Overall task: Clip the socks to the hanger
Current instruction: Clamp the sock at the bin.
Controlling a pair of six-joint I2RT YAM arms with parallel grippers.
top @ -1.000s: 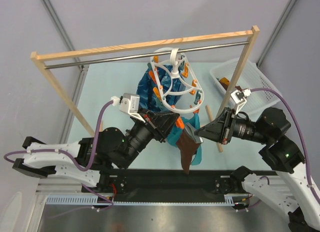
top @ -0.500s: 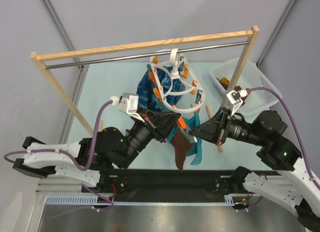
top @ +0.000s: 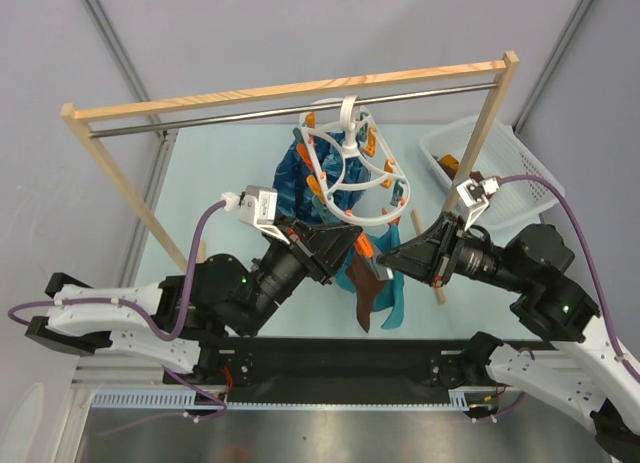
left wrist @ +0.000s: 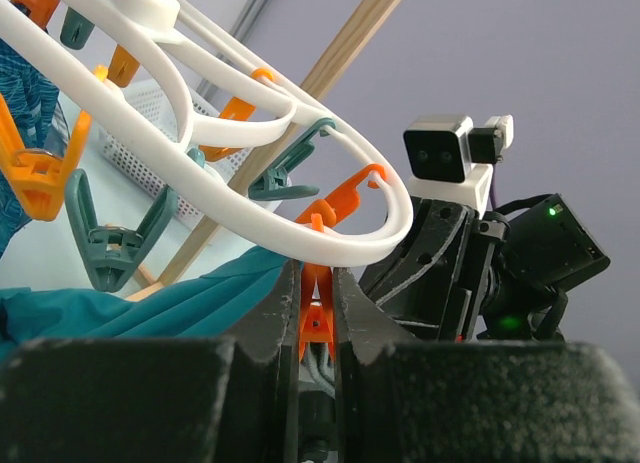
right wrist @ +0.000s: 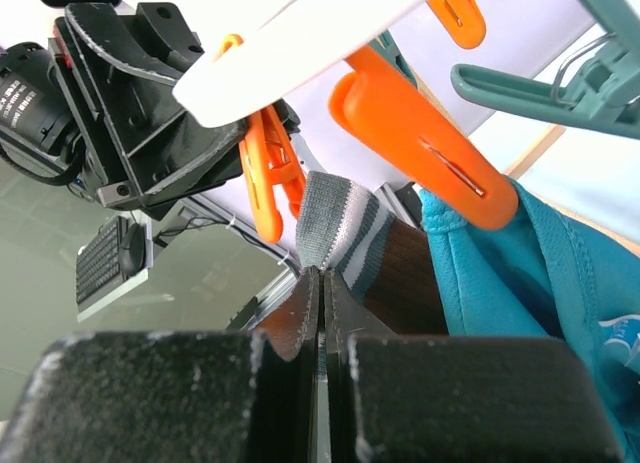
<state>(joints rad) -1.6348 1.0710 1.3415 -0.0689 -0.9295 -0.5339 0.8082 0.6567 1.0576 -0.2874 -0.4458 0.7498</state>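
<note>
- The white plastic looped hanger is hanging where it was a second ago, so the work is staying at its near rim.
- The right gripper is rising toward that near rim from lower down. Its fingers are pressed together, pinching the cuff of the dark brown sock.
- The left gripper is keeping its place under the near rim, squeezing the small orange plastic clip that is dangling there.
- The sock is now hanging just below the rim, and its grey striped cuff is arriving just beside that clip.
- We are judging the hand-off nearly lined up: the cuff is not yet inside the clip. We cannot tell whether the clip's mouth is spreading.
</note>
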